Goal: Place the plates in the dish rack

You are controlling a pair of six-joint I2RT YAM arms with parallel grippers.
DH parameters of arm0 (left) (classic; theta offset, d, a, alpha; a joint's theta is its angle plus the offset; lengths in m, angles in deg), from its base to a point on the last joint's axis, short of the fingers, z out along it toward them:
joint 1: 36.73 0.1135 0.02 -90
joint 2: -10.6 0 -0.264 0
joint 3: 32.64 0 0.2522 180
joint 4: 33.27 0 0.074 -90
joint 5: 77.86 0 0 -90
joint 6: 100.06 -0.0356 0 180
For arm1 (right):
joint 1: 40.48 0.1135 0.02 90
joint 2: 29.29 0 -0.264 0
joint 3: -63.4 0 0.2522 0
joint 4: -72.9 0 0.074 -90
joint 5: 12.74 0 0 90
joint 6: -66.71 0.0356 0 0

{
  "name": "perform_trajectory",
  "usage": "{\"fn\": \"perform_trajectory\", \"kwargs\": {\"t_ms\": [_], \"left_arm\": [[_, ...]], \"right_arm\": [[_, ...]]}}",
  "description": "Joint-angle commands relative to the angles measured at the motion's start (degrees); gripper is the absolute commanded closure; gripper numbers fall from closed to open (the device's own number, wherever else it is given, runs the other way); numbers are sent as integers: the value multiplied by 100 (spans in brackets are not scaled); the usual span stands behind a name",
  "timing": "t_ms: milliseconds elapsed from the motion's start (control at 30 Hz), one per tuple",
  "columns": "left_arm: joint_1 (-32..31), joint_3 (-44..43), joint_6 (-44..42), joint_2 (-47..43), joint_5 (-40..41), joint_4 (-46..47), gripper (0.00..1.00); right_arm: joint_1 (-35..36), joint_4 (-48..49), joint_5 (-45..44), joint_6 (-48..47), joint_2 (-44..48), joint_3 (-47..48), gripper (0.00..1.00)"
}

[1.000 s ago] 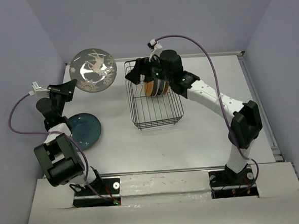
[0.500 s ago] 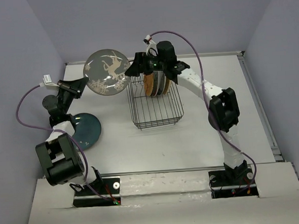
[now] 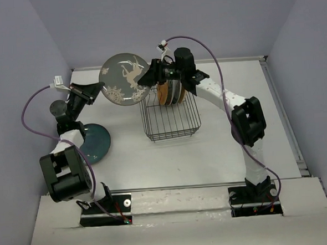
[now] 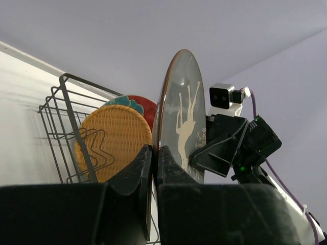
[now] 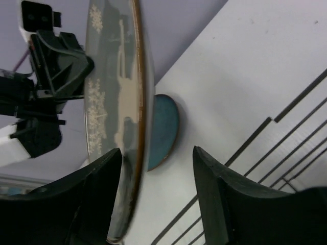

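Grey cream-patterned round plate (image 3: 125,79), pinched in my left tool (image 3: 98,88) at the far-left corner of the black wire dish rack (image 3: 171,119); right tool (image 3: 146,79) gapes around its rim. Handover, I reckon: close right first.

grey plate (image 3: 125,79) with cream pattern, teal plate (image 3: 98,141), black rack (image 3: 173,137)

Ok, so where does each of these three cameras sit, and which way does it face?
Top external: above and behind the bases, facing down at the table; left arm and right arm both show.
Left wrist: on the left arm, looking past its left gripper, shut on the grey plate, toward the rack.
Right wrist: on the right arm, looking past its open right gripper toward the teal plate.
Shared: all three show the grey plate.
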Motion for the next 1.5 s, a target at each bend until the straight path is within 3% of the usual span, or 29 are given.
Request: {"fn": "perform_trajectory", "kwargs": {"t_ms": [0,33,167,200,267,300,367,400,433,567,700,800,1133,1467], "left_arm": [[-62,-440,311,-79,-125,856,94],[-62,-432,346,-53,-134,856,94],[-45,-405,487,53,-125,926,92],[-36,-388,540,71,-107,970,76],[-9,-318,645,80,-46,1041,54],[34,-300,646,45,-11,1032,32],[70,-256,567,-26,103,910,18],[113,-247,532,-104,147,839,5],[149,-230,488,-131,200,726,1],[333,-98,461,-272,472,584,1],[404,-106,154,-474,622,163,1],[413,-115,92,-536,657,83,1],[483,-142,145,-492,613,92,1],[509,-133,127,-544,613,100,1]], "right_arm": [[29,912,313,476,163,-87,45],[29,913,269,519,172,-70,62],[29,1018,-64,713,391,-314,93],[29,1010,-222,705,496,-412,93],[29,931,-810,591,900,-632,93],[29,817,-1047,486,1058,-824,93],[29,66,-2074,362,1489,-904,93],[29,-244,-2522,170,1604,-835,93],[116,-508,-3396,47,1709,-808,93],[432,-1388,-5274,-288,2140,-755,93],[819,-1907,-7205,-710,1957,-308,93],[1118,-2119,-8112,-964,1773,26,93],[1453,-2400,-9424,-1853,693,1019,93],[1506,-2462,-9215,-1642,217,1178,93]]}}
